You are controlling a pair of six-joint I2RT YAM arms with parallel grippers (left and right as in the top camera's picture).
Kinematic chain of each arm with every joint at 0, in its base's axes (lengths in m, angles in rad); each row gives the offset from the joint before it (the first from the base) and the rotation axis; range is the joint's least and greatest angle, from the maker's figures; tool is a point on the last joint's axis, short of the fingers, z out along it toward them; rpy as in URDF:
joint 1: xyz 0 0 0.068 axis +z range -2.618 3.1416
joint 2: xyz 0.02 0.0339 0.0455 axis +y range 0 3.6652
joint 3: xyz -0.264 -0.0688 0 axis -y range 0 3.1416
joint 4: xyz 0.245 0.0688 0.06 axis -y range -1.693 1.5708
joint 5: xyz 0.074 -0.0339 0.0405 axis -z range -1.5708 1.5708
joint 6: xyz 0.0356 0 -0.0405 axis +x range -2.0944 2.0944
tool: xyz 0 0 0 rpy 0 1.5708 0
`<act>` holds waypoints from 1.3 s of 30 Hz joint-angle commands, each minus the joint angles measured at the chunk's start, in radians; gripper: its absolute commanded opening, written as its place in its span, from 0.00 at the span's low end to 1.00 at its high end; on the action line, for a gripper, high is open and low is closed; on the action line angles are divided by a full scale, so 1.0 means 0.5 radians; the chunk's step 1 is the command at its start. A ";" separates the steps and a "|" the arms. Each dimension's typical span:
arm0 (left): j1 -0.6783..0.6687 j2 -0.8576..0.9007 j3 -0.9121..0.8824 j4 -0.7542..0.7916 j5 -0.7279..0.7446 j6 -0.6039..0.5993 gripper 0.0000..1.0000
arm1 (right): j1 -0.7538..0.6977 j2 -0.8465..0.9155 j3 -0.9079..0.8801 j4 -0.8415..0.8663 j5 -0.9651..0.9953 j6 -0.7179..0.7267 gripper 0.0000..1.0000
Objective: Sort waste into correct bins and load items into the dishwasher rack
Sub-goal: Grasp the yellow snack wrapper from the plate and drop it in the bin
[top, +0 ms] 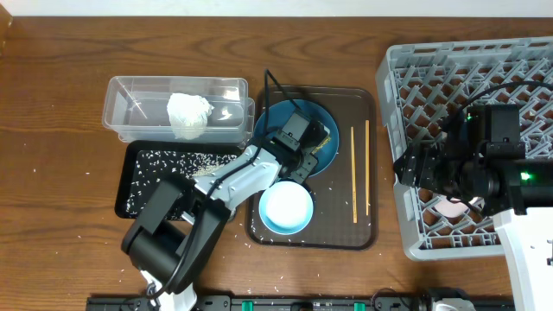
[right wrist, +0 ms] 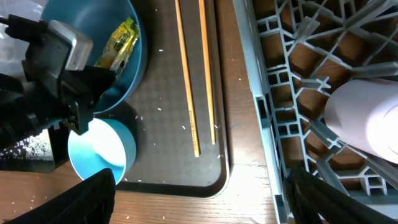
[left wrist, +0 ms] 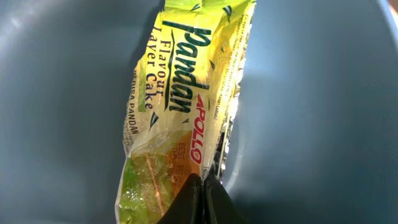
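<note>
From above, the left gripper [top: 311, 145] sits in the dark-blue bowl [top: 273, 121] on the brown tray [top: 365, 216]. The right gripper [top: 408, 168] hangs at the grey rack's [top: 415, 69] edge.

Left wrist: the fingers [left wrist: 185, 208] pinch the yellow-green wrapper [left wrist: 180, 106] tight in the bowl.

Right wrist: its fingers [right wrist: 93, 196] are spread wide, holding nothing.

The left wrist view cuts the wrapper [left wrist: 180, 106] off at top and bottom, blurs the dark-blue bowl [left wrist: 323, 112] around it, and shows the left end effector [left wrist: 198, 202] only as dark finger ends at the lower edge. From overhead the right arm [top: 510, 173] hides part of the rack [top: 390, 95] and all but a pinkish sliver of a cup [top: 449, 207]. In the right wrist view the cup runs off the right edge, and the right end effector [right wrist: 205, 196] shows only as two blurred finger ends.
</note>
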 commanded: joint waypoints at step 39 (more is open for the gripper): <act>0.790 -1.260 0.112 -0.505 0.481 -0.365 0.80 | 0.028 0.003 -0.007 -0.037 0.012 0.027 0.86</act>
